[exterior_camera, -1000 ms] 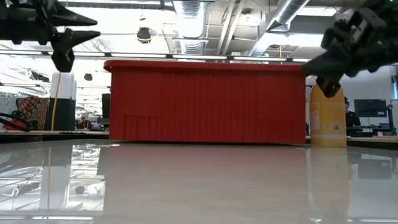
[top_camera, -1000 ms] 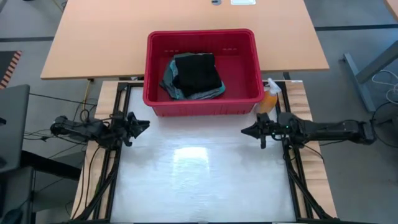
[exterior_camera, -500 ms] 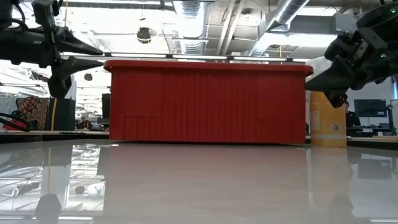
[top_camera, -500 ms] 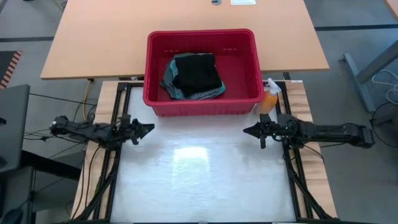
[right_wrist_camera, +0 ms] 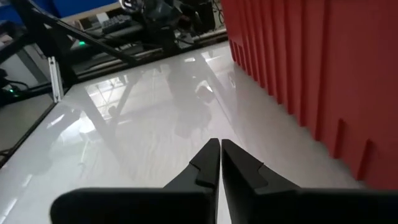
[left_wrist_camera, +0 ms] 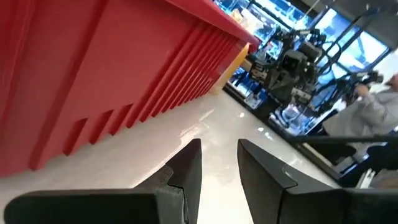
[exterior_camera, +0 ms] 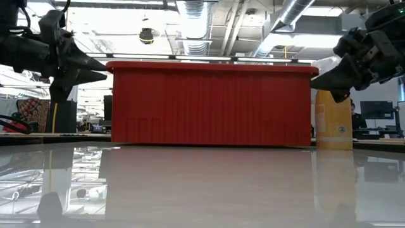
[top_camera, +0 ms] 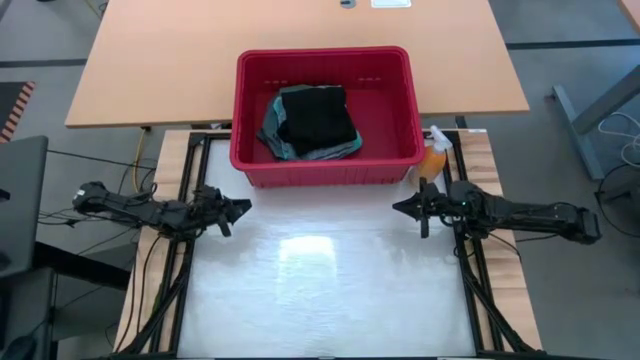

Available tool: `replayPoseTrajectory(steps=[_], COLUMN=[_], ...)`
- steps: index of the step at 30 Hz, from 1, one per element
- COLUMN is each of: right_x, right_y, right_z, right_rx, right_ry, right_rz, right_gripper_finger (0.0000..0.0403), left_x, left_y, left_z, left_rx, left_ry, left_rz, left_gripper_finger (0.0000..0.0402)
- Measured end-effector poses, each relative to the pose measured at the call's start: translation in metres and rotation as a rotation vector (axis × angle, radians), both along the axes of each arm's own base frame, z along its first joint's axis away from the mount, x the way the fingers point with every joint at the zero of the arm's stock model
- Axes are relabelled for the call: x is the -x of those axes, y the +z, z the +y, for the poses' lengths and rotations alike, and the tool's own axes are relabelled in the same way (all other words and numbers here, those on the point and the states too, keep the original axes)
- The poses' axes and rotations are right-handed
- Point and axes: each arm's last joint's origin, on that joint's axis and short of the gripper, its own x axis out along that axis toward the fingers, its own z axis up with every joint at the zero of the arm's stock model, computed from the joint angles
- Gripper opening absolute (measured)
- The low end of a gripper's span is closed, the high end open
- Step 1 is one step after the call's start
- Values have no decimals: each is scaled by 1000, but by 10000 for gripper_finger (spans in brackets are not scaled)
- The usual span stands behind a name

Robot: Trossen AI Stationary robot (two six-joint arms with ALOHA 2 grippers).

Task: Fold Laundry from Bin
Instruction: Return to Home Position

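**High view.** The red rectangular plastic bin with slotted sides [top_camera: 240, 112] stands at the far edge of the glossy white table [top_camera: 320, 290]. It holds the laundry, 1 folded stack. On top is a black garment [top_camera: 318, 116]. A teal cloth [top_camera: 270, 132] shows under it along the stack's left and near edges. The rest of the stack is hidden. The left gripper [top_camera: 243, 207] sits off the bin's near-left corner. The right gripper [top_camera: 396, 209] sits off its near-right corner. An orange plastic spray bottle [top_camera: 431, 162] stands just beside the bin's right wall.

**Low view.** The bin's front wall hides the laundry. The bottle's label is too small to read. Both grippers hang level with the bin's rim, 1 on each side.

**Left wrist view.** The 2 dark fingers [left_wrist_camera: 185, 171] stand slightly apart, holding nothing, near the bin's front wall. A person's grey sleeve [left_wrist_camera: 378, 107] is cut off at the edge.

**Right wrist view.** The fingertips [right_wrist_camera: 210, 163] are pressed together, empty, beside the bin's wall.
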Motion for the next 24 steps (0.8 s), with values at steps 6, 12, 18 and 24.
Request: replayPoseTrajectory(steps=[6,12,18,24], right_x=[0,0,0,1], right_y=[-1,-2,-3,-3], right_z=[0,0,0,0], right_rx=[1,-1,-3,-3], right_ry=[1,1,-1,-2], right_rz=[8,19,27,27], right_gripper_finger=[46,47,48,48], left_x=[0,0,0,0], left_y=[0,-1,-1,-1], left_z=[0,0,0,0], left_rx=[-142,-204,-199,-198], left_ry=[-18,-20,-19,-19], left_rz=[62,88,87,86], left_gripper_finger=[91,91,91,92])
